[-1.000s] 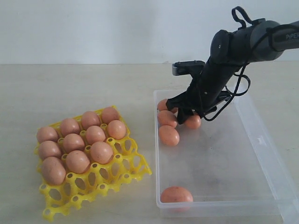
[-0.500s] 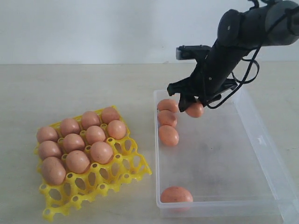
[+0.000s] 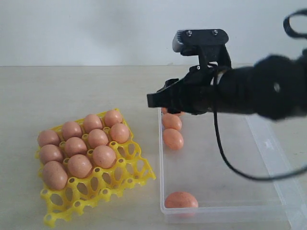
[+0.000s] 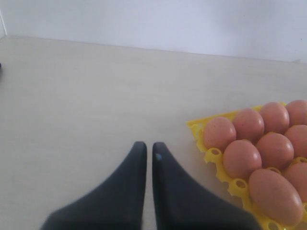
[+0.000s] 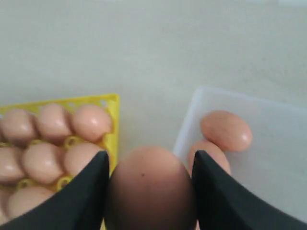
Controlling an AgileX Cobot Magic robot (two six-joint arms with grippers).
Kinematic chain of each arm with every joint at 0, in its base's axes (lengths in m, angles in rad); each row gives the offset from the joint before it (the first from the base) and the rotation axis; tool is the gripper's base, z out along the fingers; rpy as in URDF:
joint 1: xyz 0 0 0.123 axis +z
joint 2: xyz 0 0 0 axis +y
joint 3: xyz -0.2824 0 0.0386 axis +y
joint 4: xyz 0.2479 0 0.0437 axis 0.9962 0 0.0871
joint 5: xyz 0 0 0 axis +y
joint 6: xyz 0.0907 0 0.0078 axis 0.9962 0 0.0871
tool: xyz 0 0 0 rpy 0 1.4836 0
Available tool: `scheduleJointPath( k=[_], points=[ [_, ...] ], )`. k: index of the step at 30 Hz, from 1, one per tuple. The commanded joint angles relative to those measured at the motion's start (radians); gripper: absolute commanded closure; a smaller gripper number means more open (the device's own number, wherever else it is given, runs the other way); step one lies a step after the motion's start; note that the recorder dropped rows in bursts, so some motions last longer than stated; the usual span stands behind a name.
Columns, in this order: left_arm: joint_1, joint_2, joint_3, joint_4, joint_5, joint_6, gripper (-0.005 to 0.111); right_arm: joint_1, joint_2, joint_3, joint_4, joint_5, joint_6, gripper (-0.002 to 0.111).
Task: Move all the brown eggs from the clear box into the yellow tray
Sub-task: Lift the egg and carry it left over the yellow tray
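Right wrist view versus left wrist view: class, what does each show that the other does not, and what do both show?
Only the right wrist view: the right end effector gripping a brown egg, and the clear box with two more eggs visible. Only the left wrist view: the left end effector, shut and empty. Both: the yellow tray with seated eggs, and the table.

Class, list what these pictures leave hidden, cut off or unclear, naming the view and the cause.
- Exterior view: the held egg is hidden behind the right gripper; only the right wrist view shows it.
- Exterior view: the farthest egg in the clear box is mostly covered by the right arm.
- Left wrist view: the yellow tray is cut by the frame edge, so its eggs cannot be counted.
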Motion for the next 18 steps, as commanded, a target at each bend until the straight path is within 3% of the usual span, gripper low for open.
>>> scheduleJointPath(
  k=[1, 7, 11, 15, 17, 18],
  points=[
    [0.003, -0.003, 0.003, -0.002, -0.004, 0.005, 0.103, 0.178, -0.136, 0.211, 0.012, -0.446, 0.006, 0.108],
    [0.003, -0.003, 0.003, -0.002, -0.004, 0.005, 0.103, 0.267, -0.195, 0.278, 0.012, -0.603, 0.09, 0.108],
    [0.003, -0.003, 0.003, -0.002, -0.004, 0.005, 0.103, 0.267, -0.196, 0.278, -0.003, -0.797, 0.394, 0.108],
    [0.003, -0.003, 0.003, -0.002, -0.004, 0.005, 0.103, 0.267, -0.196, 0.272, -0.146, -0.916, 0.657, 0.108],
    [0.003, -0.003, 0.003, -0.002, -0.004, 0.005, 0.103, 0.227, -0.194, 0.236, -0.274, -0.903, 0.761, 0.108],
    [0.003, -0.003, 0.003, -0.002, -0.004, 0.005, 0.103, 0.152, -0.183, 0.183, -0.447, -0.888, 0.921, 0.108]
  ],
)
